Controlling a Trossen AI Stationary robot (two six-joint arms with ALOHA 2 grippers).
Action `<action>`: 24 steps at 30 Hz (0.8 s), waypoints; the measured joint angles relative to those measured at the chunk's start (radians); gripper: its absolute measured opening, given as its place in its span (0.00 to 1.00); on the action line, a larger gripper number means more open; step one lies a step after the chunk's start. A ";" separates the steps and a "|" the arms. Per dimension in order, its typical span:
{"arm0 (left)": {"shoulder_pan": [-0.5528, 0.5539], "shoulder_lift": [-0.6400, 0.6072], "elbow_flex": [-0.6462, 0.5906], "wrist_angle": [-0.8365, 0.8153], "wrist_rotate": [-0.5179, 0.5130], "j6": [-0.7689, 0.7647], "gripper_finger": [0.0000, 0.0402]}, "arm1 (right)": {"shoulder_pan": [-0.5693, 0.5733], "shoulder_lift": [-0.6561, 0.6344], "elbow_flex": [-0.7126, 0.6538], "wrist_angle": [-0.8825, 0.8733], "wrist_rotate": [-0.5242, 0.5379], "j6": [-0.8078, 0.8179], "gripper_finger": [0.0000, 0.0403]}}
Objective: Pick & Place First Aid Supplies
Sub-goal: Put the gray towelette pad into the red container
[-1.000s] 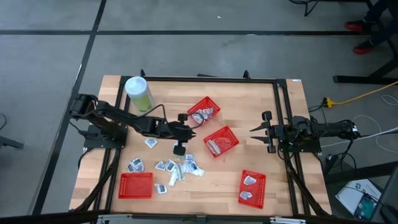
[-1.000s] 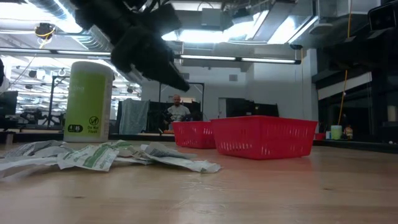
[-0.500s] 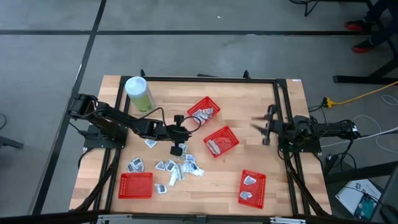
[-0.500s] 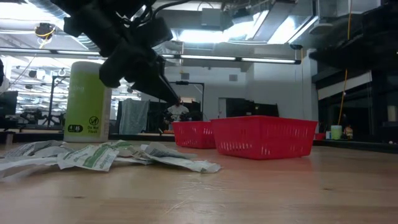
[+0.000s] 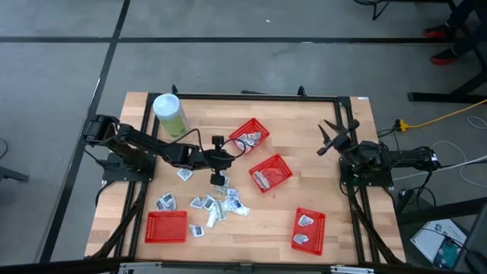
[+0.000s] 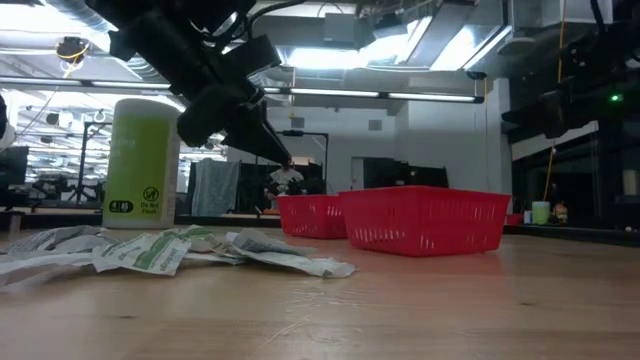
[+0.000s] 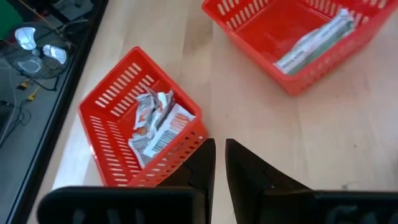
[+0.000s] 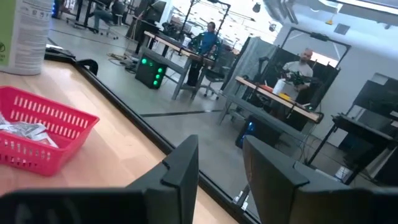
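Observation:
Several first aid supplies [image 5: 217,205], small white-grey packets, lie flat in a loose pile on the near-left of the table [image 6: 160,250]. More packets lie in three red mesh baskets. My left gripper [image 5: 218,180] hangs above the table just beyond the pile and slants down toward the far basket [image 7: 146,143] and the middle basket [image 7: 298,37]. Its fingertips [image 7: 219,152] are open by a narrow slit with nothing between them. My right gripper [image 5: 329,137] waits open over the table's right edge, holding nothing [image 8: 221,155].
Red baskets stand at the far middle [image 5: 249,134], centre [image 5: 271,173], near right [image 5: 309,230] and near left [image 5: 166,226]. A tall pale-green canister [image 5: 170,114] stands at the far left. Bare wood lies between the centre basket and the right arm. People sit in the room beyond.
My right gripper has swung at the wrist from pointing at the table's left edge to slanting toward the far edge, its gap unchanged. My left gripper has tipped its fingers a little further down above the table beside the pile.

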 joint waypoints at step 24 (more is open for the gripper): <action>-0.017 -0.196 0.000 -0.216 0.008 -0.209 0.08 | 0.000 0.000 0.000 -0.003 -0.010 -0.142 0.31</action>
